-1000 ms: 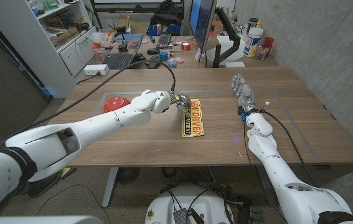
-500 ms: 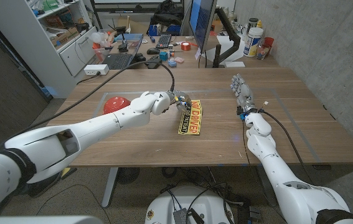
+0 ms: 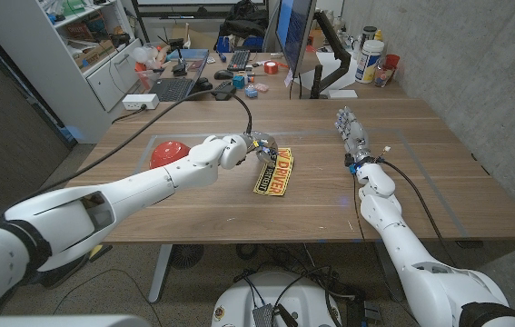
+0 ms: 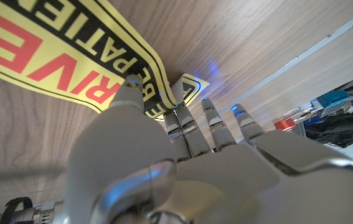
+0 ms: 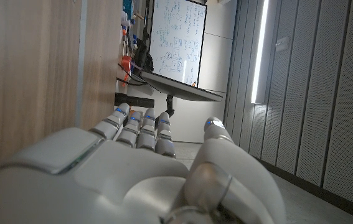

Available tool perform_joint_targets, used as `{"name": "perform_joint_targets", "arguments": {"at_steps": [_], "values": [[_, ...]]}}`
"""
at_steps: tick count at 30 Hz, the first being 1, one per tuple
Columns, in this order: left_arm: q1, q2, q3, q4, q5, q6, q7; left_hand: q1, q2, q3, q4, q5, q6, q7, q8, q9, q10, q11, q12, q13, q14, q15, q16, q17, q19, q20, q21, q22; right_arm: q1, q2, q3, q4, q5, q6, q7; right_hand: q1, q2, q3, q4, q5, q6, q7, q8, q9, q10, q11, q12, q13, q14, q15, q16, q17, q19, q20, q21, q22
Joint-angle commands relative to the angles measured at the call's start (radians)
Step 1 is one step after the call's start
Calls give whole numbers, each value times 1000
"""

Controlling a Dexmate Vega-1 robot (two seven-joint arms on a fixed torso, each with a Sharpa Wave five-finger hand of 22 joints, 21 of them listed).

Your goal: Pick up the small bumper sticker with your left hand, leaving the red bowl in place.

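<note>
Currently the left hand pinches the small bumper sticker at its far short end, near the middle of the counter. In the left wrist view the thumb presses on the printed face of the sticker while the other fingers reach beneath the edge, which curls where it is gripped. From the head view the sticker looks turned at a slant, its gripped end low; whether its near end touches the wood I cannot tell. The red bowl sits in a pale marked rectangle toward the counter's left edge, partly hidden by the left arm and well apart from the sticker. The right hand holds nothing, fingers extended and close together, held on its edge above the wood toward the counter's right side; the right wrist view shows the same hand. Handling judgement: the sticker is thin, light and floppy with a smooth face, so it will sag and may slide out of a shallow pinch. A deeper hold on the short end, thumb on top and fingers under, seems safest. Lift slowly to limit flapping.
</note>
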Motion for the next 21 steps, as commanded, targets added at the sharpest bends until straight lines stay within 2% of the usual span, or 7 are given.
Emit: {"name": "perform_joint_targets", "arguments": {"at_steps": [1, 21], "values": [[17, 12, -30, -24, -39, 22, 52, 17, 4, 13, -1, -2, 21, -1, 5, 2, 21, 0, 3, -2, 11, -69, 4, 3, 9, 2, 3, 1, 8, 0, -1, 1, -8, -7, 4, -3, 1, -5, -1, 4, 4, -5, -2, 3, 7, 0, -3, 4, 11, -1, 3, 2, -2, 2, -1, 3], [21, 30, -41, -50, -63, 47, 57, 14, 9, 12, 7, -12, 31, 4, -2, 1, 33, 0, -12, -2, 18, -65, -4, 4, 12, 7, -4, 1, 7, 2, -7, -11, -17, -12, -2, -4, 0, -5, -3, 5, 3, -4, -3, 3, 8, 3, -3, 4, 10, 0, 2, 2, -2, 2, -1, 3]]}}
